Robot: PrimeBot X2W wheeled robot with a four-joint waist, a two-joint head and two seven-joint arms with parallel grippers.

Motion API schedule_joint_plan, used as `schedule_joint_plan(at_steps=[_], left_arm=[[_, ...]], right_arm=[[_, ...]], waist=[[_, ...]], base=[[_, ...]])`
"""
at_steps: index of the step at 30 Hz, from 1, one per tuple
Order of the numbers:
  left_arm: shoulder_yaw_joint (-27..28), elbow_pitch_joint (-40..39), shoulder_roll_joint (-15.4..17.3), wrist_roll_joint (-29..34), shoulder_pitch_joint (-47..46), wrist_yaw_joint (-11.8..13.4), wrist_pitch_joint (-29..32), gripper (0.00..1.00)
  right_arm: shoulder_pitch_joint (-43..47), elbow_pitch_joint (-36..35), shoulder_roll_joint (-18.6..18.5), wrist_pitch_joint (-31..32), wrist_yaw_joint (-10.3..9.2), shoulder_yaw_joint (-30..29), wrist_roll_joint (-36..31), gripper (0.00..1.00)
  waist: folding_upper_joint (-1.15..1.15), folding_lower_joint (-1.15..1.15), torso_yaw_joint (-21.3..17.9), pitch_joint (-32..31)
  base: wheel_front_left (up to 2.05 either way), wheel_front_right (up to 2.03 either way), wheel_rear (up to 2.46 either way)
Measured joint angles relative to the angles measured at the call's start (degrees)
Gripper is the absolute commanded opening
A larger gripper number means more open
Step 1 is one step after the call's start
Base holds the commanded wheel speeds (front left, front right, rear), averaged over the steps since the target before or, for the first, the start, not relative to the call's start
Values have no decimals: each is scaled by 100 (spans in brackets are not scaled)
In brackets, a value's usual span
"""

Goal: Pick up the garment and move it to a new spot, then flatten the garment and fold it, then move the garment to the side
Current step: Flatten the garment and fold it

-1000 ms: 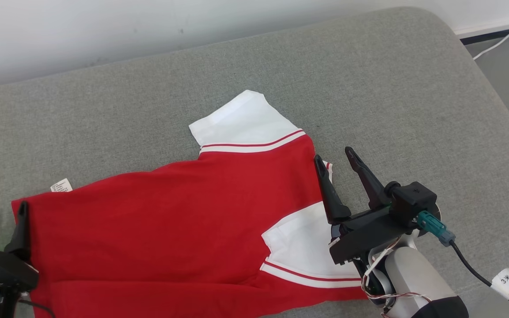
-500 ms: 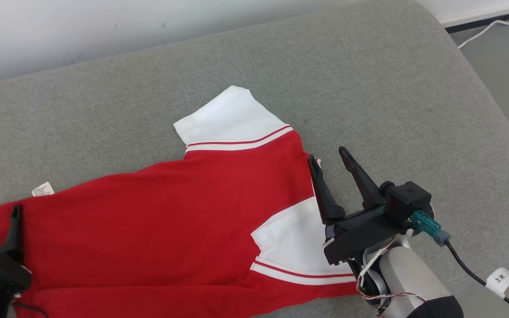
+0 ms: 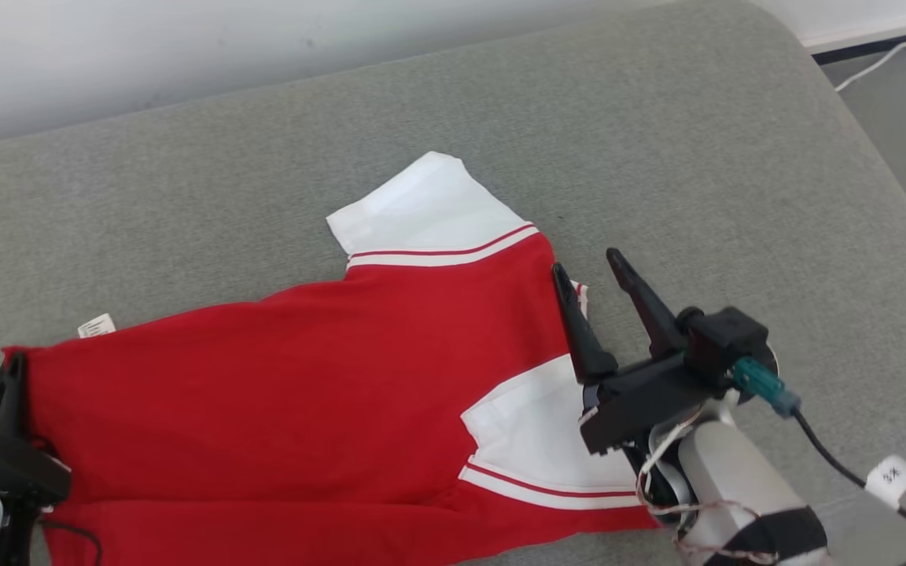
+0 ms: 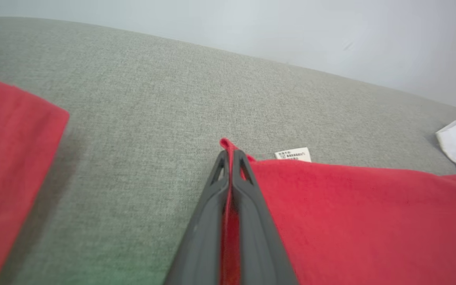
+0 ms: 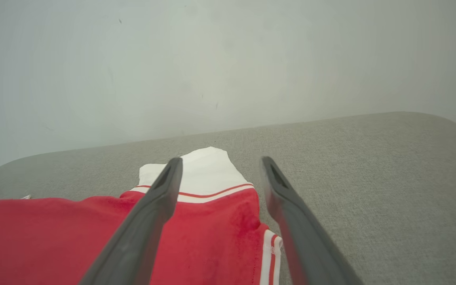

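So the red-and-white short-sleeved shirt [image 3: 303, 393] is laid mostly flat on the grey upholstered cushion [image 3: 657, 141], with its near long side already folded in. Its 9 o'clock corner is clamped by the left hand [image 3: 11, 369]; the right hand [image 3: 587, 261] is held apart at 3 o'clock. More folding and the side-move are probably left.

Head cam: high, looks fwd & down on the cushion [image 3: 697, 134], wall [image 3: 185, 47] along frame top, shirt [image 3: 303, 393] lower centre. L wrist cam: v. low & close to the cloth, looks along the left gripper [image 4: 231, 156] at bottom centre, across the cushion to the wall; shirt fills lower right. R wrist cam: low too, less close, looks along the right gripper [image 5: 221, 160] to the same wall. All 3 share the white sleeve [image 3: 421, 208]; head & L wrist share the tag [image 3: 97, 325].
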Motion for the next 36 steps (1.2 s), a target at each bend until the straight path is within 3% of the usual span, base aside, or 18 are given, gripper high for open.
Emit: schedule_joint_plan(at_steps=[5,27,36], left_arm=[[-101,-282,-66,2,39,-16,-103,0],[-493,-1750,-333,220,24,164,-218,0],[-636,-2022,-443,258,-134,188,-218,0]], right_arm=[[-472,478,-79,0,-1,2,55,100],[-3655,4079,-90,588,0,304,732,100],[-4380,4963,-44,641,0,330,794,100]], waist=[[0,0,135,18],[0,1,997,832],[0,2,1301,1286]], base=[[0,0,0],[0,0,0],[0,0,0]])
